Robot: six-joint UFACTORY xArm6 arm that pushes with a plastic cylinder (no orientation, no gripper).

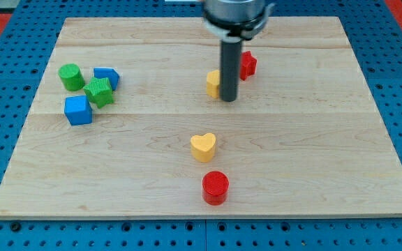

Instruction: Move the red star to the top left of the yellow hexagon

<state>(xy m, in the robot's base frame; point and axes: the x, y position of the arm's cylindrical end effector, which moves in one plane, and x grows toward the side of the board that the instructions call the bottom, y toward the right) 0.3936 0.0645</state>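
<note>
my tip (pixel 229 100), the end of the straight dark rod, sits on the pale wooden surface (pixel 313 139) near the view's top centre. no jaws on this rig, so nothing is held. red star block (pixel 248 65) lies just up and right of the tip, partly hidden by the rod. yellow hexagon block (pixel 213 83) is just left of the tip, touching or nearly so, can't tell which. so the star is on the hexagon's upper right.

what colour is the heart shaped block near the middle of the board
Yellow: the heart block shows plainly in the camera view, just above the red cylinder.
</note>
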